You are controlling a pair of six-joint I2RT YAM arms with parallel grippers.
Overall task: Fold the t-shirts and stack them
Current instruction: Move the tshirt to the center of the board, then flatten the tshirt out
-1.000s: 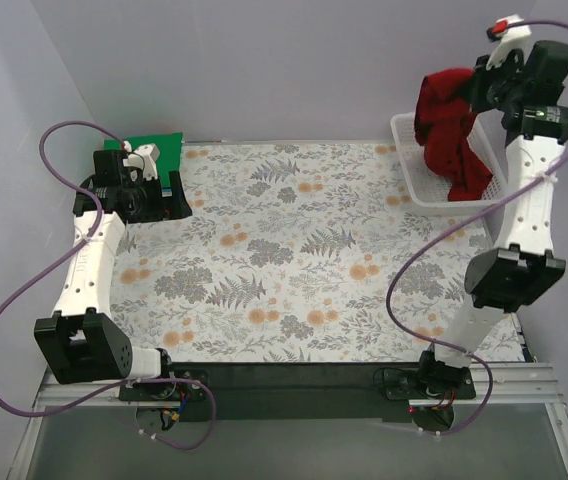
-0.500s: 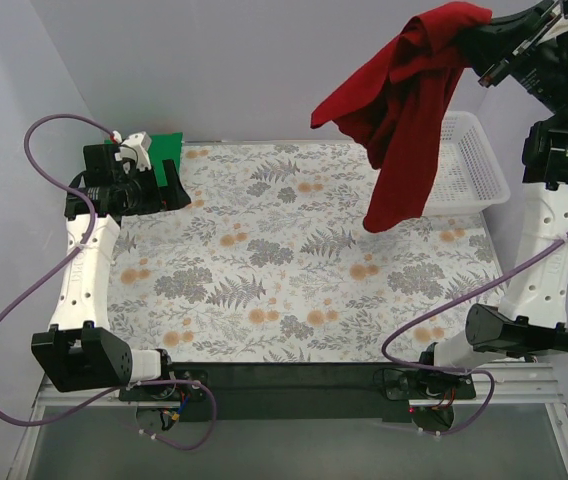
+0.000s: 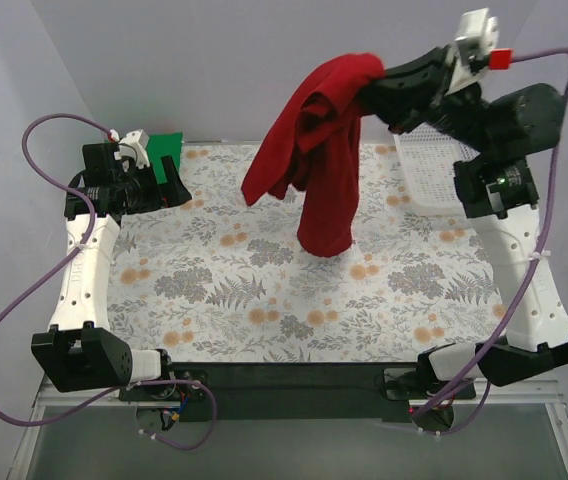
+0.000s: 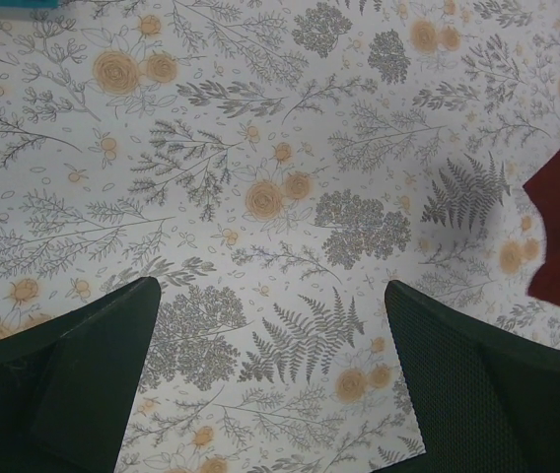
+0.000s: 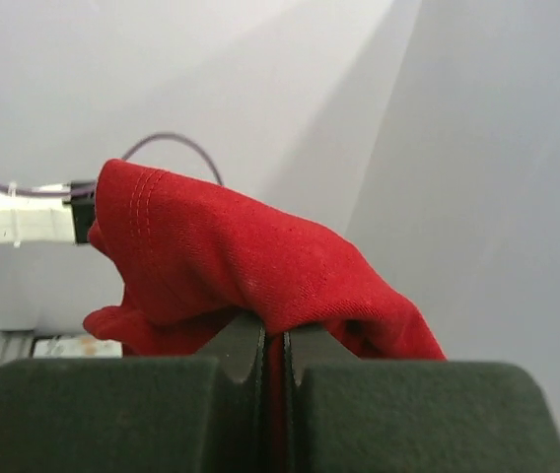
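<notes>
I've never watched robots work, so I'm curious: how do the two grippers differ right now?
The left gripper is open and empty, while the right gripper is shut on the dark red t-shirt. The left gripper faces down at the table near its far left corner, while the right gripper is high above the table with the shirt dangling from it. Both have two dark fingers.

We see the dark red shirt (image 3: 319, 160) hanging from the right gripper (image 3: 376, 95) over mid-table, blocking the way across. The basket (image 3: 426, 178) stands far right and the green shirt (image 3: 169, 143) far left. Bare tablecloth (image 3: 264, 300) lies along the near side.
</notes>
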